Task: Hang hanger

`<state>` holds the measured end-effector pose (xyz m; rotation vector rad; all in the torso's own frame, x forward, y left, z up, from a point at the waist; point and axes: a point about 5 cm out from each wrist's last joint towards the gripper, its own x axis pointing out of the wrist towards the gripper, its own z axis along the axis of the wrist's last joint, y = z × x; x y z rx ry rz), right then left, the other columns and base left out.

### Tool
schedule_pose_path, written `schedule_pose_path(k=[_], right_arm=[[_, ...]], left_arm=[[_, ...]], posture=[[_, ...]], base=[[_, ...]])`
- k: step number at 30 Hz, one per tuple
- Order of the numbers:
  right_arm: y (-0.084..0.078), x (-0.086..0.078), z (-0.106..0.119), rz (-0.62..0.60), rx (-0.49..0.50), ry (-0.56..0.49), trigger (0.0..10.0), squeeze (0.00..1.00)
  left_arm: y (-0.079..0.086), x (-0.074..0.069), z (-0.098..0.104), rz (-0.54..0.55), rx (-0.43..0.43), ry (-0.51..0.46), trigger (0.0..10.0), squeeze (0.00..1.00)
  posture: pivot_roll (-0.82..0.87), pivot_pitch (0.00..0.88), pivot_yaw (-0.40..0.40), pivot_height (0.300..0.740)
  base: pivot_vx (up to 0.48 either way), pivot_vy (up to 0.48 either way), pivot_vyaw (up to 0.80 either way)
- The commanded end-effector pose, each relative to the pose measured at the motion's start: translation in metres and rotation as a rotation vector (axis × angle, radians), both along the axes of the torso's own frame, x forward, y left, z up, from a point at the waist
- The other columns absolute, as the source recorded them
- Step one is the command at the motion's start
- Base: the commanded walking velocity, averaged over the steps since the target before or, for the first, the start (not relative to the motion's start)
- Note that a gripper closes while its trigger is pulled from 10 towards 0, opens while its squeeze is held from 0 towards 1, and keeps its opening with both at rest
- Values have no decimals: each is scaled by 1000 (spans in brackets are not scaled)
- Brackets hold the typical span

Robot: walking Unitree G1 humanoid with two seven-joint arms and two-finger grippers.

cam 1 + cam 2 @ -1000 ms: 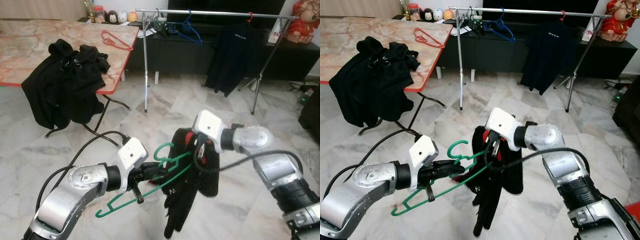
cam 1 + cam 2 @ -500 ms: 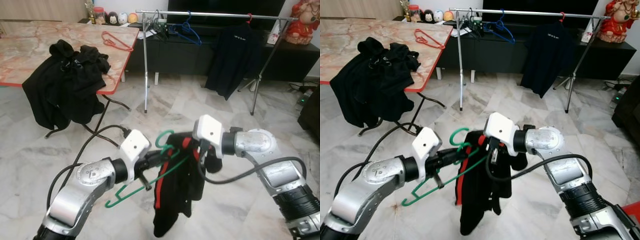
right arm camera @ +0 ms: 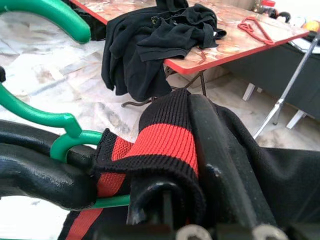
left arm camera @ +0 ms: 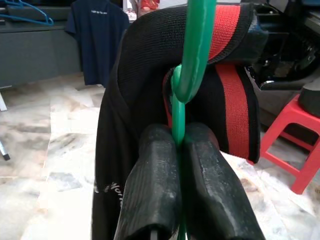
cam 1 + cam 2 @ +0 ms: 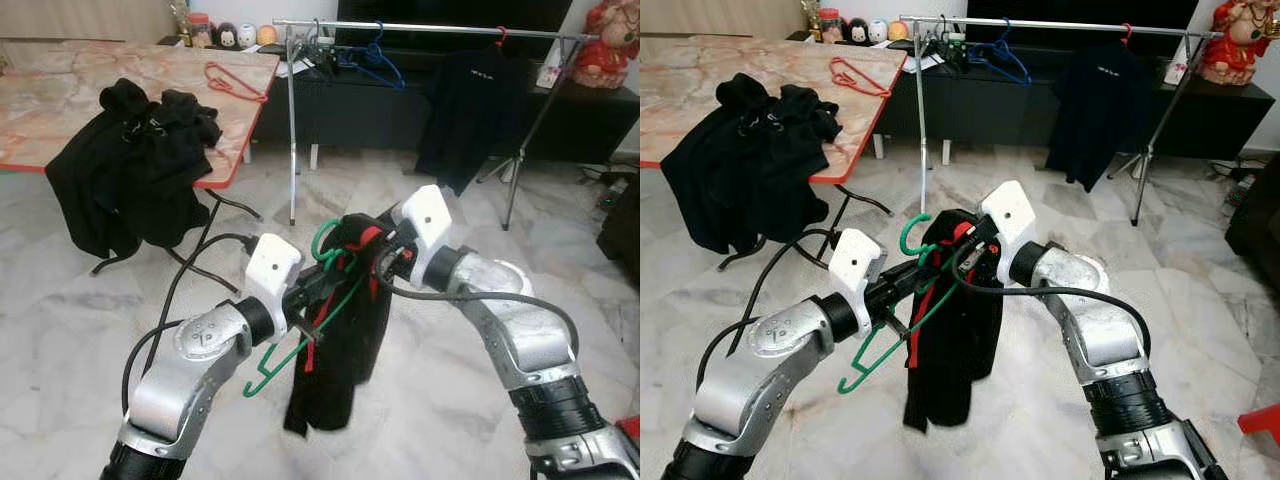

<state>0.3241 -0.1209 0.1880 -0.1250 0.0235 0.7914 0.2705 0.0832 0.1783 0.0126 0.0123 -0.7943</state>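
A green hanger (image 5: pixel 322 297) is held by its neck in my left gripper (image 4: pixel 178 150), whose fingers (image 4: pixel 155 175) are shut on it. A black garment with a red stripe (image 5: pixel 345 340) hangs over the hanger, its collar (image 3: pixel 165 145) pinched in my right gripper (image 5: pixel 392 252). Both grippers meet in front of me at mid-height. The hanger's hook (image 5: pixel 911 235) points up. The clothes rail (image 5: pixel 420 27) stands farther ahead, carrying a blue hanger (image 5: pixel 372 55) and a dark T-shirt (image 5: pixel 468 115).
A table (image 5: pixel 60 110) at the left has black clothes (image 5: pixel 130 165) draped over its edge and a red hanger (image 5: pixel 232 80) on top. A dark cabinet (image 5: pixel 360 110) runs behind the rail. A red stool (image 5: pixel 1260 420) stands at the right. Marble floor lies between me and the rail.
Both arms have lifted the hanger and garment upward and toward the rail. The garment now hangs straighter from the hanger.
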Motion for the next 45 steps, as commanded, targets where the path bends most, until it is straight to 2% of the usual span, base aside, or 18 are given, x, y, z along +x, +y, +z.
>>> schedule_pose_path(k=[1, 3, 7, 10, 13, 15, 22, 26, 41, 45], right_arm=[[-3, -1, 4, -27, 26, -2, 10000, 0], [-10, 1, -2, -107, 69, 45, 10000, 0], [-15, 0, -3, -130, 89, 60, 10000, 0], [-23, -1, 2, -156, 144, 76, 10000, 0], [-26, -2, 5, -144, 195, 97, 10000, 0], [-25, -7, 5, -84, 201, 108, 10000, 0], [-18, -34, -2, 149, 95, 131, 10000, 0], [-16, -41, 0, 208, 77, 115, 10000, 0], [-15, -37, -10, 188, -15, 129, 10000, 0], [-16, -41, -10, 212, -52, 137, 10000, 20]], left_arm=[[-3, 2, 11, -3, -20, -65, 10000, 0], [-5, 1, 11, -3, -24, -63, 10000, 0], [-5, 1, 11, 5, -31, -64, 10000, 0], [-3, 2, 10, 15, -25, -67, 10000, 0], [-2, 3, 10, 20, -22, -68, 10000, 0], [-2, 3, 9, 23, -16, -66, 10000, 0], [-1, 3, 7, 24, -2, -67, 10000, 0], [-1, 3, 7, 19, -1, -68, 10000, 0], [-1, 2, 7, 5, 3, -77, 10000, 0], [-1, 4, 10, 10, -7, -91, 10000, 0]], posture=[[16, 21, -81, 716], [17, 20, -82, 716], [17, 21, -81, 716], [16, 24, -80, 716], [16, 24, -80, 716], [15, 25, -80, 716], [15, 20, -85, 716], [11, 16, -86, 716], [10, 1, -87, 716], [6, 0, -85, 716]], base=[[0, 0, 0], [0, 0, 0], [0, 0, 0], [0, 0, 0], [0, 0, 0], [0, 0, 0], [0, 0, 0], [0, 0, 0], [0, 0, 0], [0, 0, 0]])
